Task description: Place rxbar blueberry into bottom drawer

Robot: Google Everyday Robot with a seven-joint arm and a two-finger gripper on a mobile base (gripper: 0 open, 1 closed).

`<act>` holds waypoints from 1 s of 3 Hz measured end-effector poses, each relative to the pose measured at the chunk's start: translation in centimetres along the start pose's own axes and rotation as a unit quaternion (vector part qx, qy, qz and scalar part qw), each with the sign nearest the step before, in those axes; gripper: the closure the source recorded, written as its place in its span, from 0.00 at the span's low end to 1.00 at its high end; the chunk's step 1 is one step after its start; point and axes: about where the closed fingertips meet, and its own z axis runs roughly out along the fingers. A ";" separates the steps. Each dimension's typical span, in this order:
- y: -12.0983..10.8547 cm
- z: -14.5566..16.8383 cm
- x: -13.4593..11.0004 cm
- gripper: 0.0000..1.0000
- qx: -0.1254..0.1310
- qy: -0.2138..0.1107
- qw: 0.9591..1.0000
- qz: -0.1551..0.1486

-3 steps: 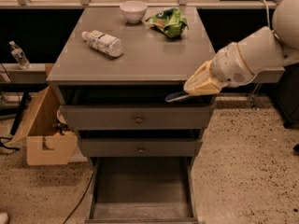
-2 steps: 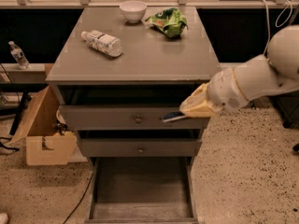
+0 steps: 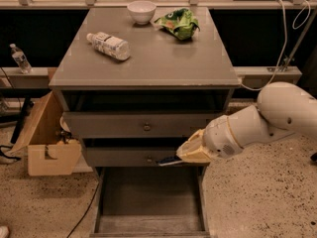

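My gripper hangs in front of the cabinet's right side, level with the second knobbed drawer. It is shut on the rxbar blueberry, a dark flat bar sticking out to the left of the fingers. The bottom drawer is pulled open below it, a long plain grey tray. The bar is above the drawer's back right part, apart from it.
On the cabinet top lie a clear bottle, a white bowl and a green snack bag. Two shut knobbed drawers face me. A cardboard box stands at the left. A small bottle stands on a ledge at the left.
My gripper with the bar has moved down from beside the cabinet's top edge to level with the second drawer, closer to the open bottom drawer.
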 end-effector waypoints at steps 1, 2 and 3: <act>-0.1 0.0 -0.1 1.00 0.001 -0.001 1.000 -0.001; 0.2 4.2 2.1 1.00 -0.026 -0.025 0.999 0.005; 0.1 9.7 4.7 1.00 -0.049 -0.069 0.996 0.009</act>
